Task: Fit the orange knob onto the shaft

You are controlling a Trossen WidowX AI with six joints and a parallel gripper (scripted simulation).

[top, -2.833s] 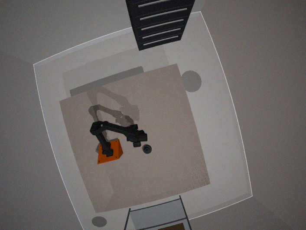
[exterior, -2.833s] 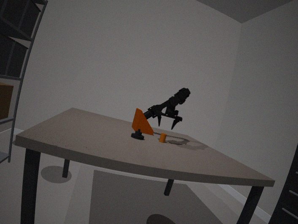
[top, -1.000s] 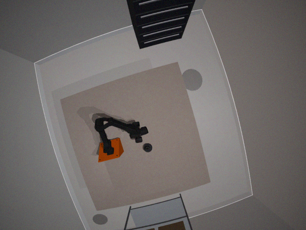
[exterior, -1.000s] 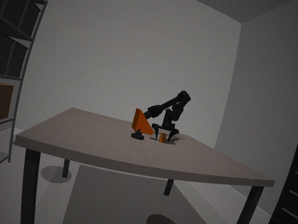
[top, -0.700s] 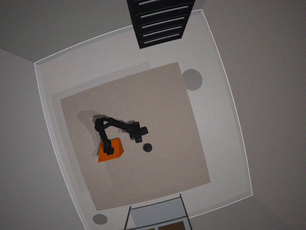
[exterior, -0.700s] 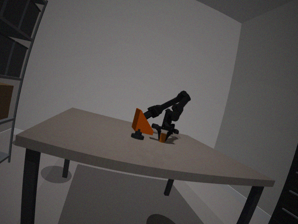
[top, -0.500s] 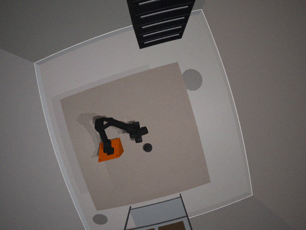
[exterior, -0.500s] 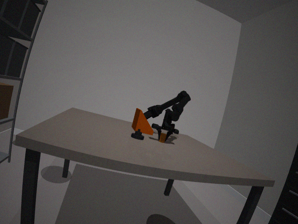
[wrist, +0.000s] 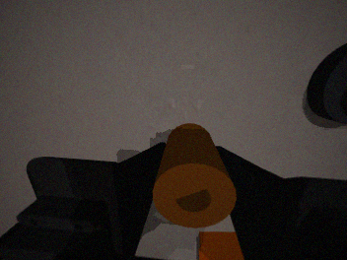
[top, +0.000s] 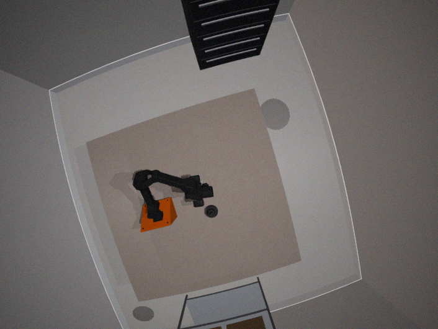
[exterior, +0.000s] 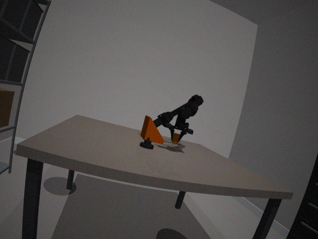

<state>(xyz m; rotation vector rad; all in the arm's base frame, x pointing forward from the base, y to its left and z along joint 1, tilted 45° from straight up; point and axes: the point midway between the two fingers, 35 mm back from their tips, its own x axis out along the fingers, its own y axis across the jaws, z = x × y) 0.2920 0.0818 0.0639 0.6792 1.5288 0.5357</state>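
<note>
The orange knob [exterior: 175,138] [wrist: 191,148] is a plain cylinder, held roughly upright a little above the table, with its shadow below. My gripper [exterior: 175,141] [wrist: 189,149] is shut on it, one finger on each side. In the wrist view the D-shaped hole [wrist: 196,201] shows in its near end, the flat edge towards the upper left. The round dark pedestal [top: 216,212] [exterior: 146,146] [wrist: 317,91] stands apart from the knob, at the right edge of the wrist view. Its shaft [top: 211,211] [exterior: 148,139] points up. The shaft's flat side cannot be made out.
The arm's orange wedge-shaped base [top: 173,214] [exterior: 153,135] [wrist: 222,246] stands on the table [top: 229,141] [exterior: 102,144], close to the pedestal. Beyond the table are a black drawer cabinet [top: 231,31] and a metal shelf rack [top: 223,290].
</note>
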